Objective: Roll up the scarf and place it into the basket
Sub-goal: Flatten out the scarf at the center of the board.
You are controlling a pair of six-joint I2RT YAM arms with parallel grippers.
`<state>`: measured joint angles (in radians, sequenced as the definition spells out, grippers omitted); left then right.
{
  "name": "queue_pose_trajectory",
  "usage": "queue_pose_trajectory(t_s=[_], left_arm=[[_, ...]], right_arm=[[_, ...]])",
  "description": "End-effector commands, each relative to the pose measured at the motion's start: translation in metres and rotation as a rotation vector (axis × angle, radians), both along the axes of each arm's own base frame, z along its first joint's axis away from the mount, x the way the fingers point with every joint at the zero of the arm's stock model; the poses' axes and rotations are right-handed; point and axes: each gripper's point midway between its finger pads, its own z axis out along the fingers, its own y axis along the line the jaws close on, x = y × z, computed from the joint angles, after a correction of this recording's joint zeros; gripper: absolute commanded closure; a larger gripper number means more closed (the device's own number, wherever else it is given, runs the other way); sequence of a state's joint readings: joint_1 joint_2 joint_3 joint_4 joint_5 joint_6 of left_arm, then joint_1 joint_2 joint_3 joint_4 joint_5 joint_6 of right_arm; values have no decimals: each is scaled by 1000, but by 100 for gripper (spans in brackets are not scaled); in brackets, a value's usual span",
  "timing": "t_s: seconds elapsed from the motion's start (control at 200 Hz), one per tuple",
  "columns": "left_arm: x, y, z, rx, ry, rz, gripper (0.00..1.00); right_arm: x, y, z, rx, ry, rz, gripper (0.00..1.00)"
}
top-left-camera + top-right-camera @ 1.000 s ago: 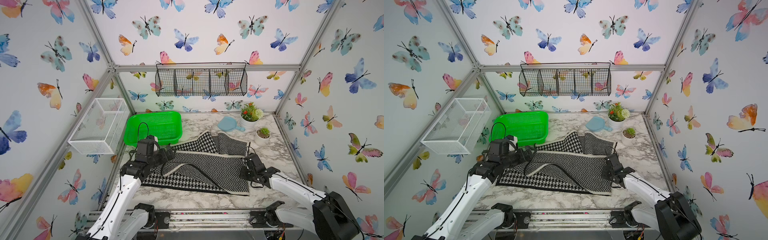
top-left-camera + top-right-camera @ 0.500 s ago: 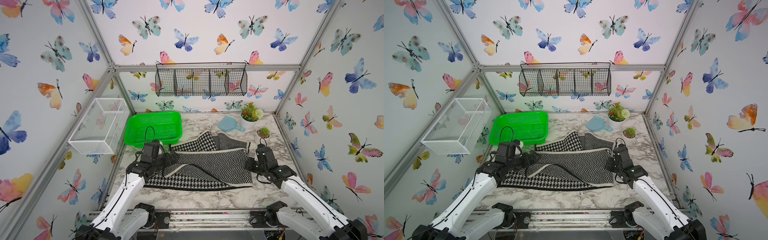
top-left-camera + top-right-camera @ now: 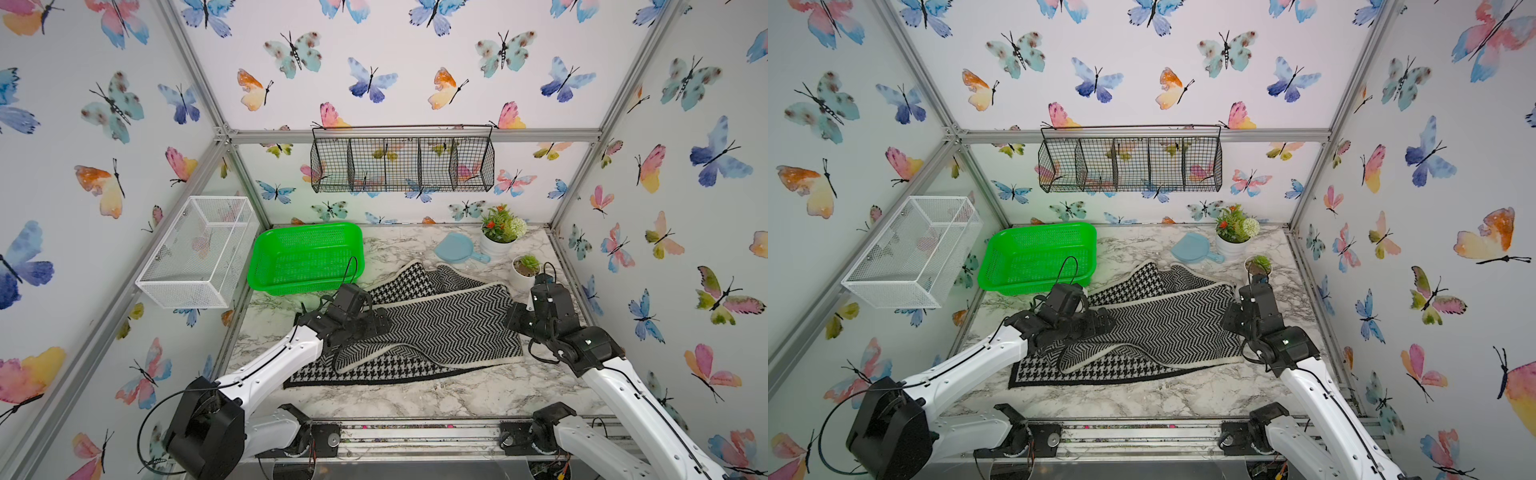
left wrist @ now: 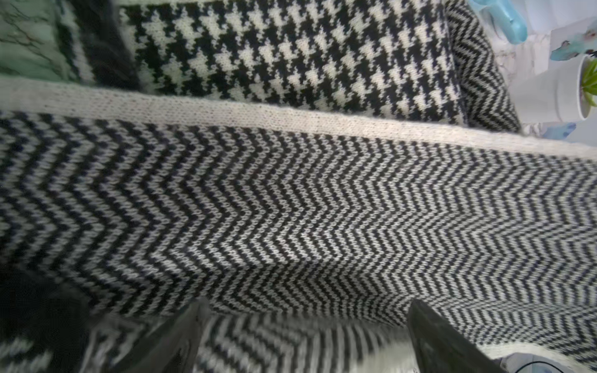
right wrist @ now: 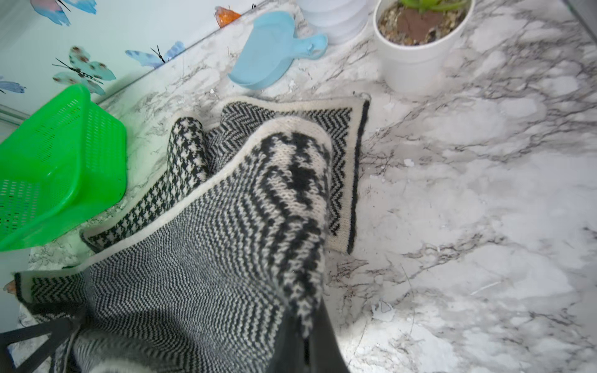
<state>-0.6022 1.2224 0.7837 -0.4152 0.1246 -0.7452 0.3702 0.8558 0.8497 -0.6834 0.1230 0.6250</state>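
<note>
The black-and-white scarf (image 3: 436,328) (image 3: 1167,328) lies spread in loose folds on the marble table, herringbone side up over houndstooth. My right gripper (image 3: 515,318) (image 3: 1229,320) (image 5: 307,339) is shut on the scarf's (image 5: 226,226) right edge, which drapes up into the jaws. My left gripper (image 3: 380,322) (image 3: 1106,322) (image 4: 307,310) is open low over the left part of the scarf (image 4: 307,210), with fabric between its fingers. The green basket (image 3: 307,259) (image 3: 1038,255) (image 5: 58,155) stands empty at the back left, just beyond the scarf.
A blue scoop (image 3: 457,249) (image 5: 271,55), a flower pot (image 3: 500,232) and a small succulent pot (image 3: 525,268) (image 5: 416,48) stand at the back right near my right arm. A white wire-mesh box (image 3: 199,253) hangs on the left wall. A black wire rack (image 3: 403,164) hangs on the back wall.
My right gripper has carried the scarf's right edge back from the front, toward the small pot. My left gripper has moved right, further onto the scarf, staying open.
</note>
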Motion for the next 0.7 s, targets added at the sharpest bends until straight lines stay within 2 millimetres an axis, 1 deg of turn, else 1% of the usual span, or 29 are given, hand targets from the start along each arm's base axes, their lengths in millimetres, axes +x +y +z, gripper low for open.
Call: queue_pose_trajectory(t_s=[0.0,0.09,0.185,0.31,0.4,0.486,0.601,0.691], left_arm=[[-1,7,-14,34,21,53,2],[-8,12,-26,63,49,61,2],[-15,26,-31,115,53,85,2],[-22,45,-29,182,44,111,2],[-24,52,-25,212,39,115,2],[-29,56,-25,230,54,113,2],[-38,65,-23,246,63,123,2],[-46,74,-15,237,46,147,2]], right_arm=[[6,-13,11,-57,-13,-26,98],[16,-12,15,-47,-15,-17,98],[24,-16,18,-44,-15,-17,98],[31,-35,27,-54,-31,-51,98],[35,-47,31,-48,-38,-65,98],[37,-55,29,-30,-31,-67,98],[41,-58,29,-5,-40,-64,98],[43,-57,29,-1,-36,-56,99]])
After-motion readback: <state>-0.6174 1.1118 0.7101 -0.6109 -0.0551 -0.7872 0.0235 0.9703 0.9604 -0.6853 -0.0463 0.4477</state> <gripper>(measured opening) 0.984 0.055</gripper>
